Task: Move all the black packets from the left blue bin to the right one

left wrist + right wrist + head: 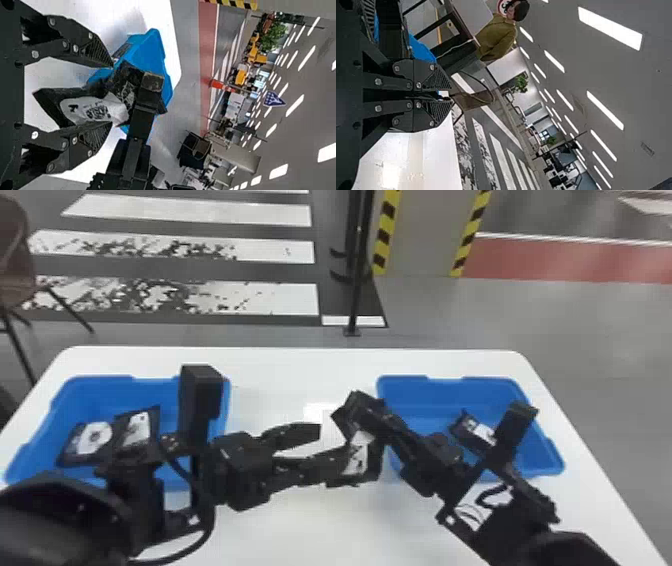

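In the head view, my left gripper [327,450] stands open above the table between the bins, its fingers to either side of a black packet [357,457]. My right gripper [350,415] meets it from the right, shut on that packet. Two black packets [90,440] lie in the left blue bin [100,387], and another [472,432] is in the right blue bin [440,387]. The left wrist view has the packet [93,111] between the spread fingers of my left gripper [111,95]. In the right wrist view, my right gripper [451,95] has its fingertips nearly together.
Both bins stand on a white table [280,375], one toward each side. My left forearm crosses the left bin, and my right wrist reaches over the right bin's near side. Beyond the table stand a thin black post [356,290] and a brown chair [15,255].
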